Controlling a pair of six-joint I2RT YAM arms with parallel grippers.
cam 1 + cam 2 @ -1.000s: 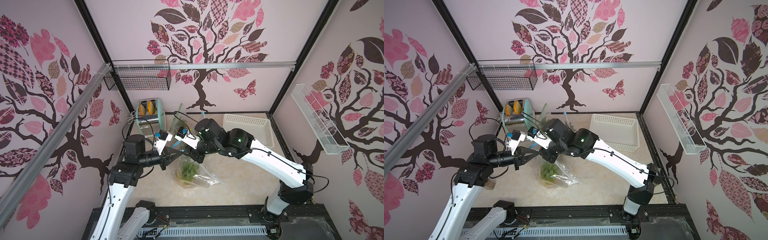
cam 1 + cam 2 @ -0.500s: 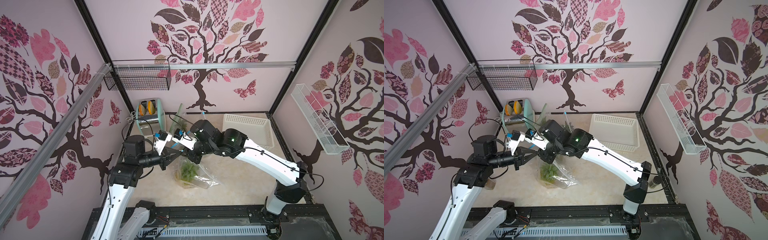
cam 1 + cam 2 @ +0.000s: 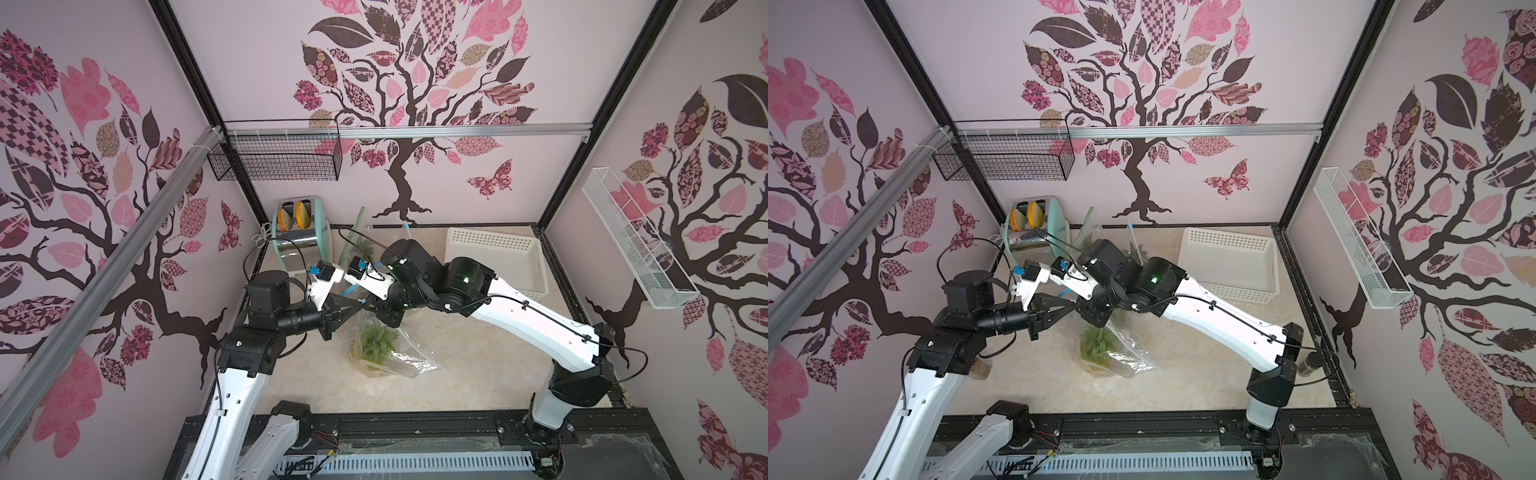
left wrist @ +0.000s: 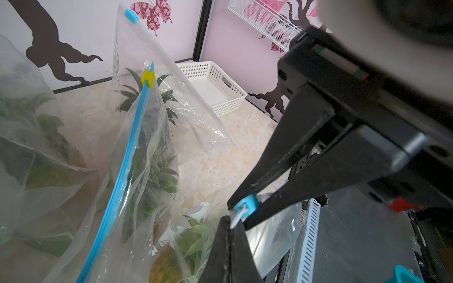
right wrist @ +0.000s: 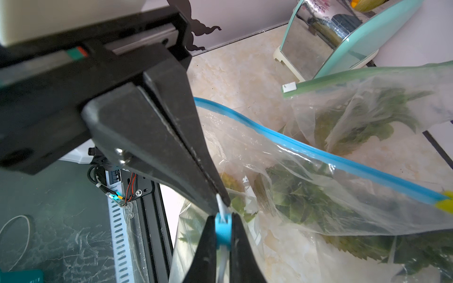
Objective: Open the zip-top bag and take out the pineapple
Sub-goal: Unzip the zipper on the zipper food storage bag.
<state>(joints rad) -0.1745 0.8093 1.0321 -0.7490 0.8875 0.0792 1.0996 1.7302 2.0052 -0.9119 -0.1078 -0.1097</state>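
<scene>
The clear zip-top bag (image 3: 409, 353) hangs from both grippers over the table, its bottom resting on the surface. The pineapple (image 3: 376, 343) sits inside it, green crown up, and its yellow body (image 4: 169, 262) shows through the plastic. My left gripper (image 4: 229, 221) is shut on the white end tab of the bag's zip. My right gripper (image 5: 223, 232) is shut on the blue slider (image 4: 246, 204), right against that tab. In both top views the two grippers' tips meet above the bag, left gripper (image 3: 1070, 306) and right gripper (image 3: 1080, 309).
Other clear bags of pineapples stand behind: one with a blue zip strip and yellow slider (image 4: 147, 78), one with a green zip (image 5: 367, 78). A teal toaster (image 3: 301, 237) is back left, a white basket (image 3: 494, 257) back right, a small jar (image 3: 1308, 363) by the right arm's base.
The right arm has moved only a little and its jaws have closed on the blue slider. The left gripper has held the bag's end without moving.
</scene>
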